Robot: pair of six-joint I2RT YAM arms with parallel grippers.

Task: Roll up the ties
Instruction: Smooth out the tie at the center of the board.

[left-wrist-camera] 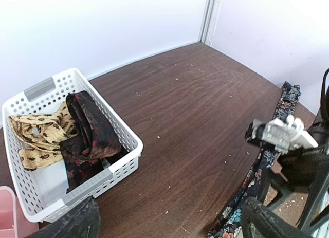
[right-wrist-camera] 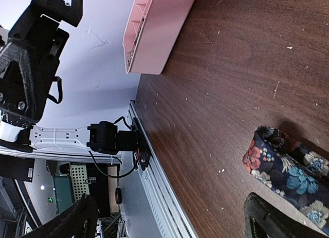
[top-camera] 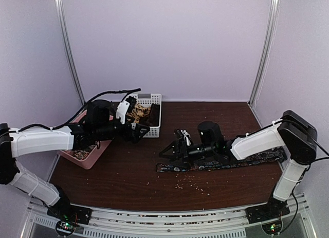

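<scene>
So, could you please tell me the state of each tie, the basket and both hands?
floral tie: unrolled, flat on the table
white basket: upright, holds two ties
tan tie: bunched inside it
dark tie: bunched beside that
left hand: open, empty
right hand: open, empty
</scene>
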